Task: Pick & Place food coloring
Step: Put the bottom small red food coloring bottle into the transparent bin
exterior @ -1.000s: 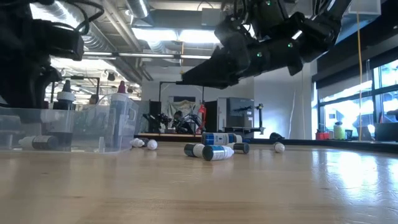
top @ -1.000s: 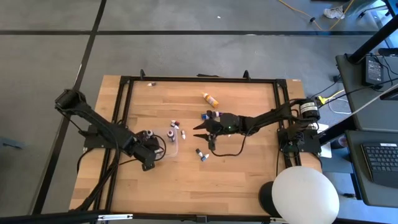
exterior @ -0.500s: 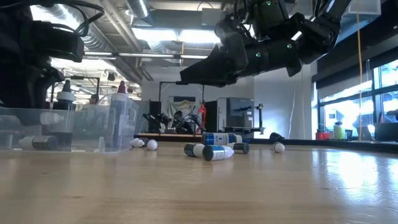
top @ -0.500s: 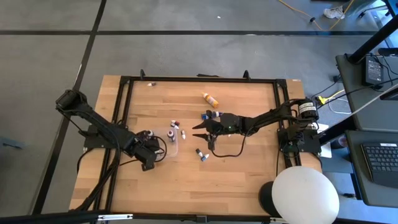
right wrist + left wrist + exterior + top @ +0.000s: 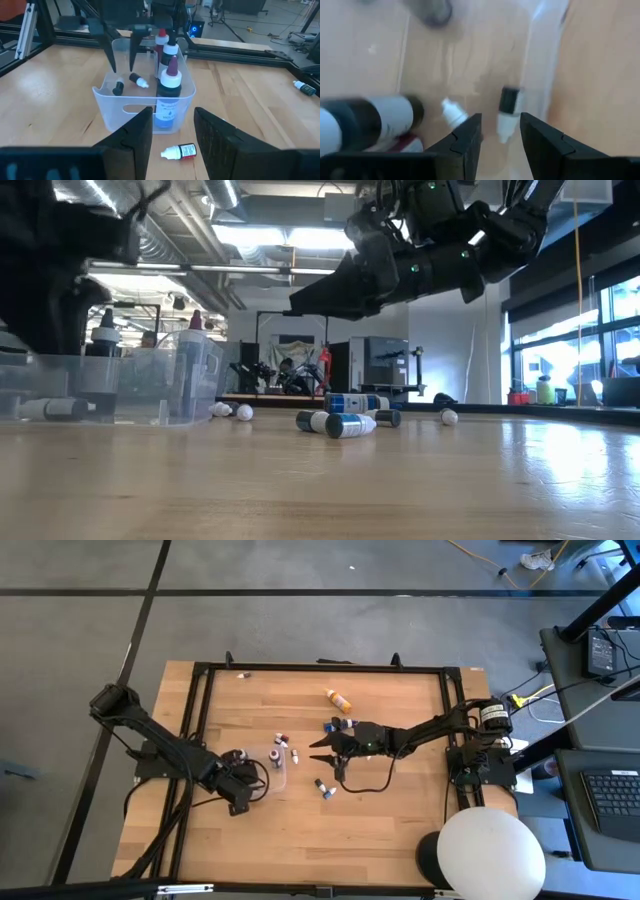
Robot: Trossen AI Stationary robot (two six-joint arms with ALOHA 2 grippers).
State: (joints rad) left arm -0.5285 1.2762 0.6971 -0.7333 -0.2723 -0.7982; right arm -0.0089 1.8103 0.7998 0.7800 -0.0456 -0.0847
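Left gripper [image 5: 500, 137] hangs inside the clear tray [image 5: 120, 102], fingers parted and empty above a small dark-capped dropper bottle [image 5: 508, 112], while the right gripper [image 5: 322, 748] hovers mid-table, fingers spread and empty, over loose food coloring bottles [image 5: 336, 421], several taller bottles [image 5: 169, 90] standing in the tray.

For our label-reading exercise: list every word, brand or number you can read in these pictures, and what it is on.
None can be read.
Blue bottle in the tray: label print too blurred.
Small bottle on the table: red label, print too small.
Lying bottles: labels too small.
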